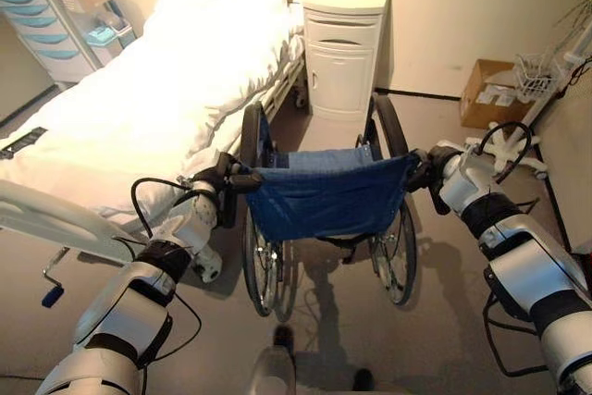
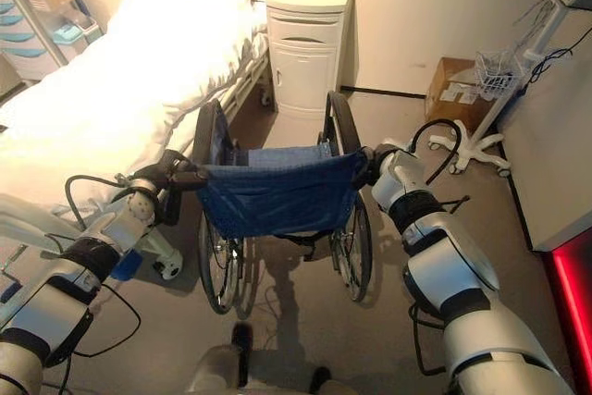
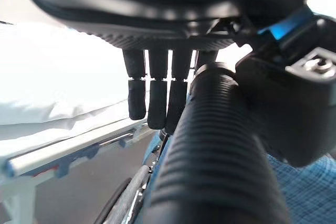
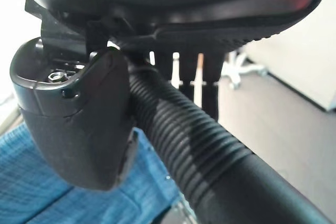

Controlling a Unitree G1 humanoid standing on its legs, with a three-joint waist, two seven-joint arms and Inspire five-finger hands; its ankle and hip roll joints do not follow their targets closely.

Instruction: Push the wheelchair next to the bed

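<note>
The wheelchair [image 1: 324, 196] stands in the middle of the floor with its blue cloth back towards me, close to the right side of the bed [image 1: 157, 90] with white sheets. My left hand [image 1: 222, 190] is shut on the left push handle [image 3: 220, 145], a black ribbed grip that lies between its fingers [image 3: 157, 98] and thumb. My right hand [image 1: 424, 171] is shut on the right push handle [image 4: 199, 140], with the thumb [image 4: 73, 124] beside it. The wheelchair's front points at the bedside cabinet.
A white bedside cabinet [image 1: 344, 48] stands against the far wall beside the bed's head. To the right are a cardboard box [image 1: 490, 90] and a wheeled stand [image 1: 509, 150]. A drawer trolley [image 1: 46, 16] is at the far left. A bed crank [image 1: 51, 293] sticks out low on the left.
</note>
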